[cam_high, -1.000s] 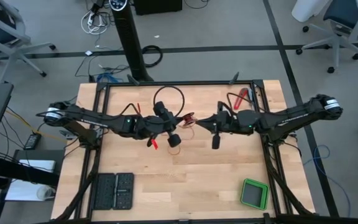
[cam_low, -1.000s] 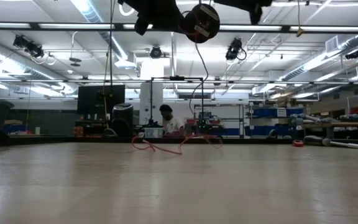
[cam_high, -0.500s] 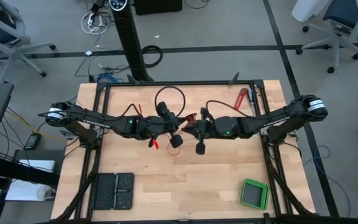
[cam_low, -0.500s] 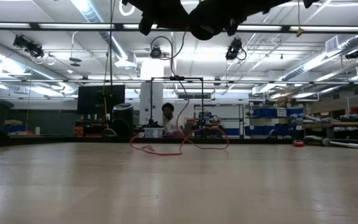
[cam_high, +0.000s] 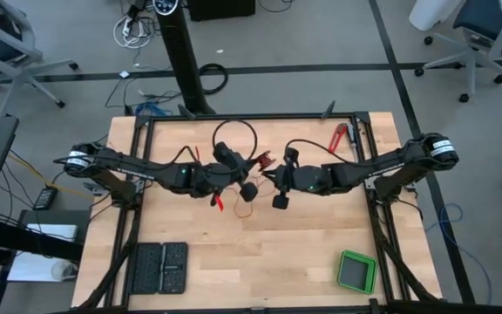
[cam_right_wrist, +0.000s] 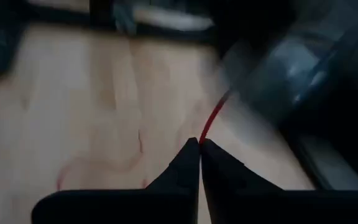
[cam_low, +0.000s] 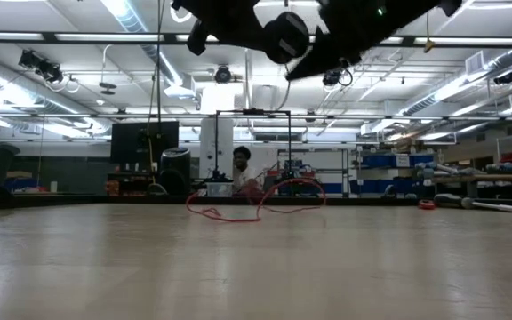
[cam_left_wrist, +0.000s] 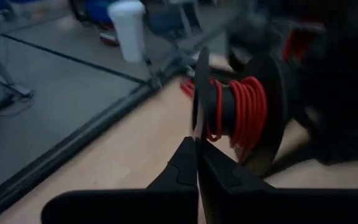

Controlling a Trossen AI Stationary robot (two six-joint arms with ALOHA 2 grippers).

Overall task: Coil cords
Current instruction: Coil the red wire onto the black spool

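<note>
A thin red wire [cam_right_wrist: 211, 118], the cord, is partly wound on a black spool [cam_left_wrist: 253, 102] held above the table's middle. Its loose part lies in slack loops on the wood [cam_low: 256, 209]. My left gripper [cam_left_wrist: 197, 142] is shut on the spool, which also shows in the high view [cam_high: 249, 190]. My right gripper [cam_right_wrist: 200, 142] is shut on the wire just right of the spool, and in the high view it [cam_high: 268, 174] sits close to the left gripper [cam_high: 240, 184]. My left gripper pinches the thin rim of the spool's near flange [cam_left_wrist: 199, 118] between its two fingers, which point nearly level from the table's left. The spool is lifted clear of the table, its axis about level. My right gripper pinches a single strand of the red wire [cam_right_wrist: 204, 134] between its fingertips, slanting down from the table's right. The strand runs on from the tips toward the spool.
A thicker black cable loop [cam_high: 236, 135] arches up from my left gripper and a red-handled tool [cam_high: 336, 138] lies at the far right. A green box [cam_high: 356, 271] sits near the right front corner, a black tray [cam_high: 161, 268] at the left front.
My right gripper has gone toward the table's left and down, close up to the spool, rolling as it went. The wire's loose loops on the table have shifted and spread wider. My left gripper has kept its place and rolled a little with the spool.
</note>
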